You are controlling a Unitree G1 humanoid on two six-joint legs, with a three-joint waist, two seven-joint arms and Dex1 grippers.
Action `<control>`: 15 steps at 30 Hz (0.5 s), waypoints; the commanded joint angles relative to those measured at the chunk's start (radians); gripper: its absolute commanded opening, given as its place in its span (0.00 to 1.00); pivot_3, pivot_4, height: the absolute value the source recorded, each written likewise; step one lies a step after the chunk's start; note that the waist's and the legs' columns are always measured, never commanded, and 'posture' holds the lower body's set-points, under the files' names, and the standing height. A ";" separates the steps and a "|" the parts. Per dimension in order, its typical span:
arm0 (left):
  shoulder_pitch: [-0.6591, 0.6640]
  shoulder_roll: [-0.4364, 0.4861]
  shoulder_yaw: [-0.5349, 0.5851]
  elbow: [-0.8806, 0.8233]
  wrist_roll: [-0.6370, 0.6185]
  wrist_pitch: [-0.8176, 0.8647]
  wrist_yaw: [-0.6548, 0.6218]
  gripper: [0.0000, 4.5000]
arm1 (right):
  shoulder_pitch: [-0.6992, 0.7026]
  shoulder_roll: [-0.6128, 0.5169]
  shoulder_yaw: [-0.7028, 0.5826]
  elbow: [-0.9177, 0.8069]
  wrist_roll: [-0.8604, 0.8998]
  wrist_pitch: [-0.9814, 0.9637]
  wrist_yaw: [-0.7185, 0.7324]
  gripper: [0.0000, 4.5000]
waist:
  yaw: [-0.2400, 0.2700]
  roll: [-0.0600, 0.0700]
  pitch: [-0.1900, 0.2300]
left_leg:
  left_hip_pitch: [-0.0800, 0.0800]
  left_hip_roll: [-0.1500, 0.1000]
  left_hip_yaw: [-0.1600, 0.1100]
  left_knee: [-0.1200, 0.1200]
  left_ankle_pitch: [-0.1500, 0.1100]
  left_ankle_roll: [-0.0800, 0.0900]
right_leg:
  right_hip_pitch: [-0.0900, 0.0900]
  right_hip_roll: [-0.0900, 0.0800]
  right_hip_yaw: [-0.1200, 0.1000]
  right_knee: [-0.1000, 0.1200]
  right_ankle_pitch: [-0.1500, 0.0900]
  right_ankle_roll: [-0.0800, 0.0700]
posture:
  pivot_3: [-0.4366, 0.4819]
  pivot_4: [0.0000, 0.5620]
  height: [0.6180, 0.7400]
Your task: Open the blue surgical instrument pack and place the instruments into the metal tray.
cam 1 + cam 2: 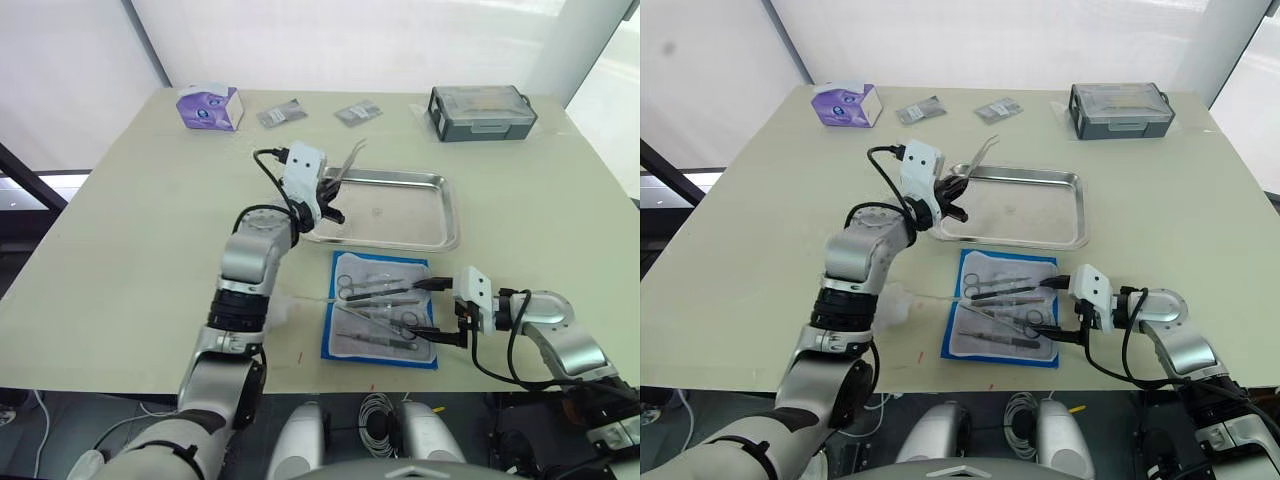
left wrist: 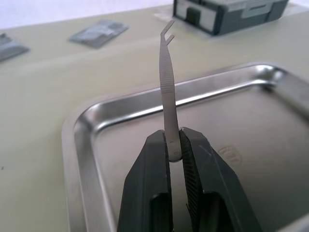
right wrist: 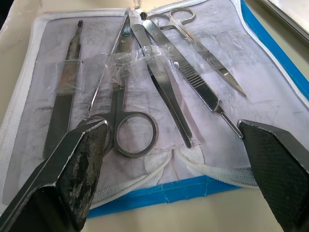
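tweezers' [image 2: 169, 96] lower end inside left gripper [image 2: 175, 145]

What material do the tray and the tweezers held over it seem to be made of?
The tray looks like polished steel: its rim and floor are shiny and mirror the light. The tweezers, clamped in the left tool, look like brushed steel: grey, duller, with fine ribbing along the shaft. The exact alloy cannot be told.

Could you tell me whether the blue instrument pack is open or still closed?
Open: the blue surgical instrument pack lies spread flat, its whitish lining exposed with the instruments lying uncovered on it.
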 commanded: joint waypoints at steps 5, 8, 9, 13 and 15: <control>-0.004 -0.058 0.013 -0.003 0.023 0.085 0.118 0.01 | 0.058 -0.013 0.078 0.066 -0.094 0.061 -0.005 1.00 | 0.000 0.000 0.000 | 0.000 0.000 0.000 0.000 0.000 0.000 | 0.000 0.000 0.000 0.000 0.000 0.000 | 0.48 0.27 1.00; 0.014 -0.066 -0.008 0.006 0.049 0.093 0.150 0.01 | 0.056 -0.010 0.081 0.064 -0.094 0.062 -0.005 1.00 | 0.000 0.000 0.000 | 0.000 0.000 0.000 0.000 0.000 0.000 | 0.000 0.000 0.000 0.000 0.000 0.000 | 0.48 0.27 1.00; 0.016 -0.067 -0.011 0.012 0.055 0.096 0.157 0.01 | 0.055 -0.008 0.082 0.065 -0.094 0.063 -0.005 1.00 | 0.000 0.000 0.000 | 0.000 0.000 0.000 0.000 0.000 0.000 | 0.000 0.000 0.000 0.000 0.000 0.000 | 0.48 0.27 1.00; 0.012 -0.066 -0.013 0.054 0.072 0.077 0.174 0.01 | 0.047 -0.006 0.083 0.071 -0.096 0.060 -0.003 1.00 | 0.000 0.000 0.000 | 0.000 0.000 0.000 0.000 0.000 0.000 | 0.000 0.000 0.000 -0.001 0.000 0.000 | 0.48 0.27 1.00; 0.010 -0.070 -0.007 0.073 0.072 0.068 0.183 0.01 | 0.046 -0.006 0.083 0.072 -0.096 0.059 -0.003 1.00 | 0.000 0.000 0.000 | 0.000 0.000 0.000 0.000 0.000 0.000 | 0.000 0.000 0.000 -0.001 0.000 0.000 | 0.48 0.27 1.00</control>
